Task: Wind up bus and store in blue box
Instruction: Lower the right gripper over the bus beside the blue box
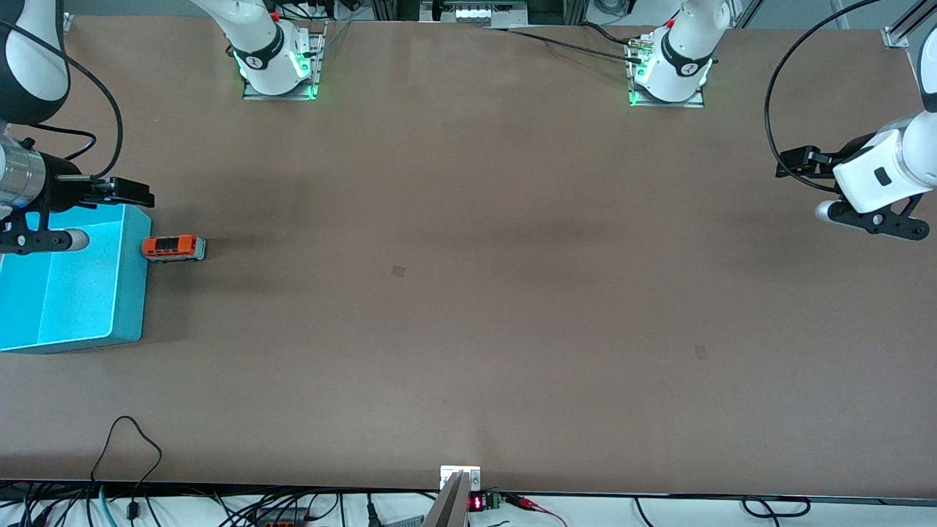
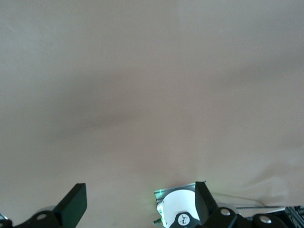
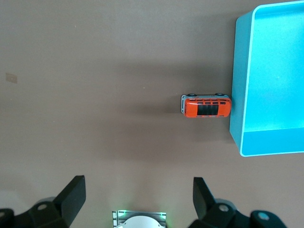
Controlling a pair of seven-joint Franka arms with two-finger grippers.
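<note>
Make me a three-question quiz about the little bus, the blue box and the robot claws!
1. Where is the toy bus?
A. inside the blue box
B. on the table, right beside the blue box's wall
C. held in a claw

2. What colour is the bus's body?
A. orange-red
B. green
C. yellow

3. How are the fingers of the right claw?
A. shut on the bus
B. shut on nothing
C. open, holding nothing

Answers:
1. B: the bus stands on the brown table against the outside of the blue box, at the right arm's end of the table.
2. A: its body shows orange-red, with a grey-white front.
3. C: in the right wrist view the fingers stand wide apart with only table between them. The left claw is open too, moving over bare table.
</note>
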